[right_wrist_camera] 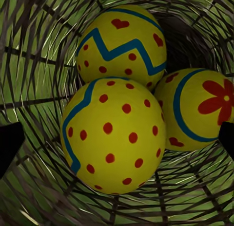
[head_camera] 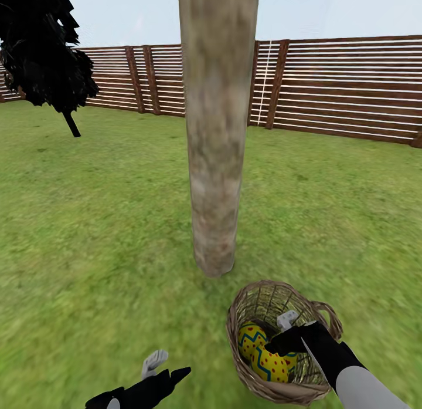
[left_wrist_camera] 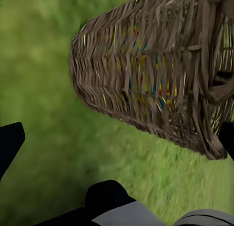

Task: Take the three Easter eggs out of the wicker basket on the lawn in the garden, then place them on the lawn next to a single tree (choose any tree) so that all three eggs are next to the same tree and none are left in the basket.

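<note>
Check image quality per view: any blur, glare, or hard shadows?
Head view: grass smeared and soft up close, trunk and fence sharper, no hard cast shadows, flat even light. Left wrist view: grass a green blur, basket weave soft. Right wrist view: the three eggs crisp, faint sheen, no glare.

Lawn [head_camera: 105, 233]: flat green grass, runs back to slatted fence. Directly on it: tree [head_camera: 215, 162] trunk, upright; wicker basket [head_camera: 275, 338] just beside trunk base, ahead of left fingers [head_camera: 155, 362], grass between. Dark tree [head_camera: 71, 124] well apart, near fence.
</note>
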Available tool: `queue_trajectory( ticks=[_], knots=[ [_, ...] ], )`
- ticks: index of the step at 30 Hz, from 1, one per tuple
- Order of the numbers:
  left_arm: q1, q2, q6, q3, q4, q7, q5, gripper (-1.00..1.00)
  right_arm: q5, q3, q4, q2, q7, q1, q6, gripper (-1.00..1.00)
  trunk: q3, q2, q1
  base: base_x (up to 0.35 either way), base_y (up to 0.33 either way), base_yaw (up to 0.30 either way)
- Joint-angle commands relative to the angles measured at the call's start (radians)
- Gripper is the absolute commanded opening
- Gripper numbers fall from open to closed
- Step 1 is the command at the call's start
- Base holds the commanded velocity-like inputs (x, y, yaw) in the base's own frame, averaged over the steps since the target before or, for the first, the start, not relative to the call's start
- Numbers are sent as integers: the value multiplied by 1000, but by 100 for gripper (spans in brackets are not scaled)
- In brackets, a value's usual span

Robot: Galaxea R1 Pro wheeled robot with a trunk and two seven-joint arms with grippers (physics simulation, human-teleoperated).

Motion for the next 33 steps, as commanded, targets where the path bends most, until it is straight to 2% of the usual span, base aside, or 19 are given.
queue_trajectory(
  ticks=[1, 31, 33],
  knots=[
    [0, 0, 7, 1, -1, 1, 8, 100, 8, 1, -2, 0, 6, 0, 4, 100, -4, -8, 4, 2, 0, 0],
    [0, 0, 7, 2, -1, 3, 7, 100, 8, 3, 2, 0, 6, 0, 3, 100, -98, -218, 119, 0, 0, 0],
    [0, 0, 7, 2, -1, 4, 7, 100, 8, 3, 9, 0, 6, 0, 3, 100, -98, -218, 119, 0, 0, 0]
  ],
)
